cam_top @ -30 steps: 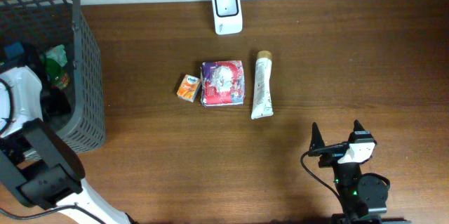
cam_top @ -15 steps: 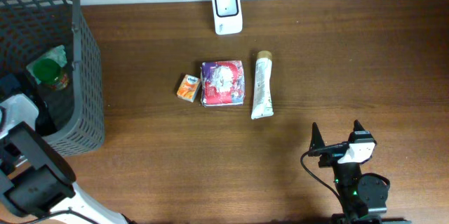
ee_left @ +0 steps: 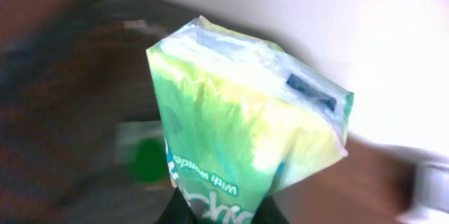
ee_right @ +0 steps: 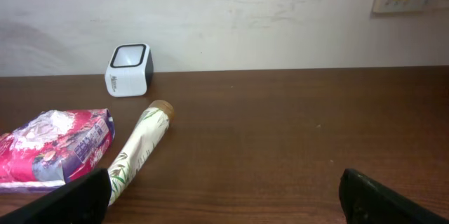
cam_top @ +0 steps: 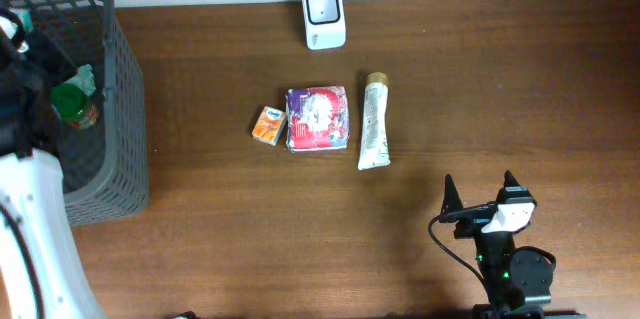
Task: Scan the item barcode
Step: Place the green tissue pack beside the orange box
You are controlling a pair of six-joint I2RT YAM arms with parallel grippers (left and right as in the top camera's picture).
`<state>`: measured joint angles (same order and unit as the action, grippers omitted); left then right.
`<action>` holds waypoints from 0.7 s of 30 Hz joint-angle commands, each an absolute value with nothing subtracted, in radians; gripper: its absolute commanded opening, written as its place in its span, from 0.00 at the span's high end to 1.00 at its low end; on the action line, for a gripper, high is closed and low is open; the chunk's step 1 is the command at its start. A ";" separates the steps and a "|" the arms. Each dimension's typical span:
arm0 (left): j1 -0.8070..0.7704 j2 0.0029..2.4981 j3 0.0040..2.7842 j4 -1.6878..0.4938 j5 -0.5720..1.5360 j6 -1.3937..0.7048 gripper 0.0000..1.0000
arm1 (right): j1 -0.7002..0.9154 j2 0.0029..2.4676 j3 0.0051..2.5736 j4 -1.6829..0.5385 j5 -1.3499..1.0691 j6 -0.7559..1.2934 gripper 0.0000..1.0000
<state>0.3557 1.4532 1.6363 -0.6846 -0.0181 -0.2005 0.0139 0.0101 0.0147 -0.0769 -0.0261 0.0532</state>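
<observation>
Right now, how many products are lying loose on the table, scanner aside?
3, in a row mid-table: an orange carton on the left, a pink packet beside it, a tube to the right. The basket may hide more.

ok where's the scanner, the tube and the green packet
scanner [cam_top: 324,4], overhead view, its top window
tube [cam_top: 374,124], overhead view, middle of its body
green packet [ee_left: 238,133], left wrist view, middle of its front

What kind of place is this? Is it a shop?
Probably a pretend shop checkout on a table: a barcode scanner, a basket of goods, and the left gripper holding a green packet.
</observation>
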 commanded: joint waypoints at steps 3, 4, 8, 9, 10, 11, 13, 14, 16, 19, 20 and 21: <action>0.107 1.500 1.636 -0.646 0.441 -0.385 1.00 | 0.020 0.004 0.006 -0.078 -0.021 0.060 0.01; 0.043 1.528 1.636 -0.652 0.437 -0.360 1.00 | 0.020 0.004 0.006 -0.078 -0.021 0.060 0.01; -0.193 1.684 1.636 -0.728 0.144 -0.347 1.00 | 0.020 0.004 0.006 -0.078 -0.021 0.060 0.01; -0.235 1.727 1.636 -0.739 0.025 -0.347 1.00 | 0.020 0.004 0.006 -0.078 -0.021 0.060 0.01; -0.269 1.770 1.636 -0.744 -0.142 -0.347 1.00 | 0.020 0.004 0.006 -0.078 -0.021 0.061 0.01; -0.294 1.813 1.636 -0.752 -0.274 -0.347 1.00 | 0.020 0.004 0.006 -0.078 -0.021 0.060 0.01; -0.322 1.896 1.636 -0.782 -0.298 -0.347 0.99 | 0.020 0.004 0.006 -0.078 -0.021 0.060 0.01; -0.329 1.928 1.636 -0.791 -0.240 -0.347 0.99 | 0.020 0.004 0.006 -0.078 -0.021 0.060 0.01; -0.340 1.999 1.636 -0.807 -0.113 -0.347 0.98 | 0.020 0.004 0.006 -0.078 -0.021 0.060 0.01; -0.344 2.069 1.636 -0.826 0.009 -0.416 0.96 | 0.020 0.004 0.006 -0.078 -0.021 0.060 0.01; -0.352 2.084 1.636 -0.824 0.024 -0.420 0.93 | 0.020 0.004 0.006 -0.078 -0.021 0.060 0.01; -0.360 2.095 1.636 -0.823 0.023 -0.423 0.88 | 0.020 0.004 0.006 -0.078 -0.021 0.060 0.01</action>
